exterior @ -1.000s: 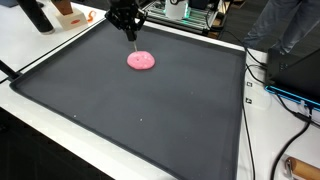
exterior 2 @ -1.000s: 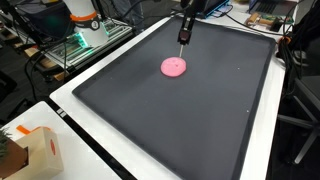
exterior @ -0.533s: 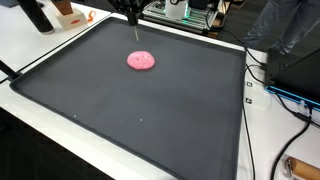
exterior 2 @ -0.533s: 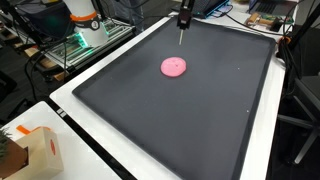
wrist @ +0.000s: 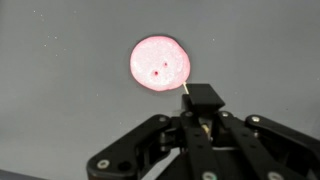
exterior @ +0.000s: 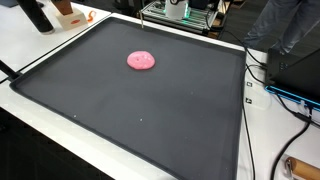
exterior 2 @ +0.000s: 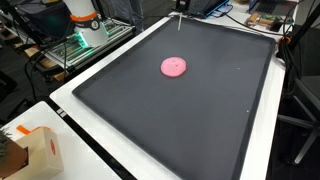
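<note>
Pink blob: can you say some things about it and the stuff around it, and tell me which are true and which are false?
1. The blob lies on the black mat. True.
2. The gripper is pressing on the blob. False: it is up above the blob and apart from it.
3. The gripper holds a thin stick. True.
4. Three blobs lie on the mat. False: there is only one.
5. The box stands on the mat. False: it stands on the white table, beside the mat.
</note>
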